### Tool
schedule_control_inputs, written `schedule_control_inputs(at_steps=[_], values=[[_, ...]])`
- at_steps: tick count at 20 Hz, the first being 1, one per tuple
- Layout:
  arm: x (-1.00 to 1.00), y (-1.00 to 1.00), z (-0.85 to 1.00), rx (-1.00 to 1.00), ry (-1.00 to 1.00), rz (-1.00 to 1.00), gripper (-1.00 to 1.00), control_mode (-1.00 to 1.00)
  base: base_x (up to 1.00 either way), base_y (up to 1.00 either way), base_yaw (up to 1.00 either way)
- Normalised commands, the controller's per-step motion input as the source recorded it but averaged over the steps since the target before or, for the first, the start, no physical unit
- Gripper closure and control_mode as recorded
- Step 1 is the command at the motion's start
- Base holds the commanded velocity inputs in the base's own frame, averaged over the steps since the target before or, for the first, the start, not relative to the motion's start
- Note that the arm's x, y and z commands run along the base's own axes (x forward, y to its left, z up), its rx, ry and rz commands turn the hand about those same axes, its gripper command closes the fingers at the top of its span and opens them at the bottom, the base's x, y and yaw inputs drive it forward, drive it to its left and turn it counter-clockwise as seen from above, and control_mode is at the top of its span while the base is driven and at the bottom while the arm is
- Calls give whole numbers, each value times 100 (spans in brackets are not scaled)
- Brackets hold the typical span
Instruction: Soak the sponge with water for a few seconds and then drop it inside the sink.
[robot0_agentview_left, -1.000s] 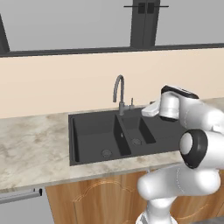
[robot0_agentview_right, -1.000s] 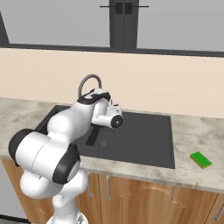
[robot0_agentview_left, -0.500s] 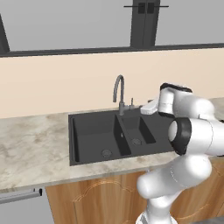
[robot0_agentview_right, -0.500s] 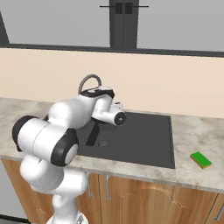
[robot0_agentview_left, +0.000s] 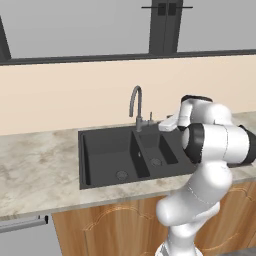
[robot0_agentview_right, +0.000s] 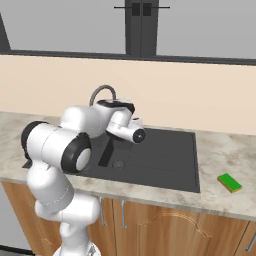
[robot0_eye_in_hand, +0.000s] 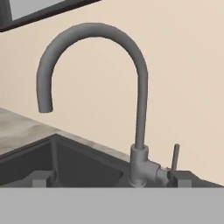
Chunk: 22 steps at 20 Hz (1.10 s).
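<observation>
one sponge (robot0_agentview_right: 229, 182), green on top with a yellow edge, lies flat on the marble tabletop (robot0_agentview_right: 220, 150) in the right base view, at about 4 o'clock from the sink (robot0_agentview_right: 165, 160) and apart from its right rim, near the tabletop's front edge. nothing touches it.

the sink is a black double basin set into the tabletop; in the left base view the larger basin (robot0_agentview_left: 107, 155) sits at 9 o'clock of the smaller one (robot0_agentview_left: 160, 150), and each shows a round drain. the grey gooseneck faucet (robot0_eye_in_hand: 131, 87) rises from the back rim between the basins, its spout arching over toward the larger basin. a thin upright lever (robot0_eye_in_hand: 175, 156) stands just beside the faucet base at 3 o'clock in the hand view. no stream shows at the spout mouth there.

the tool (robot0_eye_in_hand: 111, 178) is close to the faucet base; the two dark tips at the bottom of the hand view stand wide apart, one at each side of the base, released and grasping nothing. in both base views the white arm (robot0_agentview_left: 215, 140) bends over the sink's smaller basin, well apart from the sponge.

wooden cabinet fronts (robot0_agentview_right: 165, 225) run below the tabletop, and a beige wall (robot0_agentview_left: 65, 95) stands behind it.
</observation>
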Motion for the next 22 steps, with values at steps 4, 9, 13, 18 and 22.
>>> schedule_control_inputs(at_steps=[4, 9, 13, 18, 22], values=[[26, 0, -9, 0, 0, 0, -100, -100, 0, 0, 0], [24, 0, -7, 0, 0, 0, -100, -100, 0, 0, 0], [28, 0, -7, 0, 0, 0, -100, -100, 0, 0, 0], [29, 0, -21, 0, 0, 0, -100, -100, 0, 0, 0], [31, 0, -29, 0, 0, 0, -100, -100, 0, 0, 0]])
